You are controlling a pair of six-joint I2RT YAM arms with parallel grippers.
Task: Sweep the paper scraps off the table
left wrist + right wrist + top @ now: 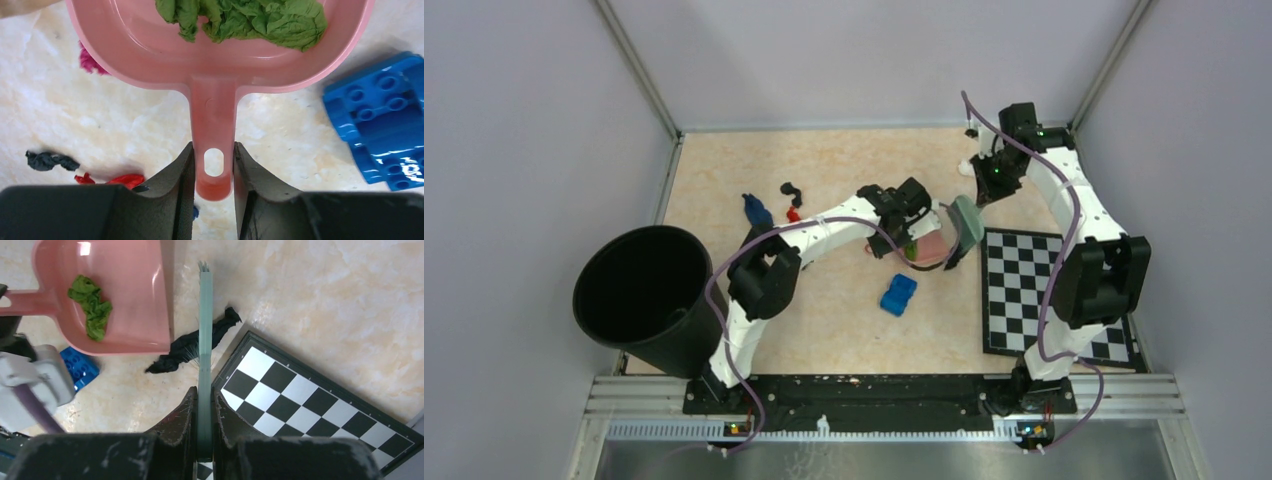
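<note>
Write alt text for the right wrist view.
The right gripper clamps a thin green brush edge-on, its bristles at a black paper scrap just outside the pink dustpan, which holds a green paper wad. A chequered board lies to the right on the table.

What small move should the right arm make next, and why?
Probably a short sweep of the brush toward the pink dustpan. The black scrap lies at the bristles, just outside the pan's open edge, beside the chequered board. The right gripper is shut on the brush and the left gripper grips the pan's handle, so the pan seems ready.
</note>
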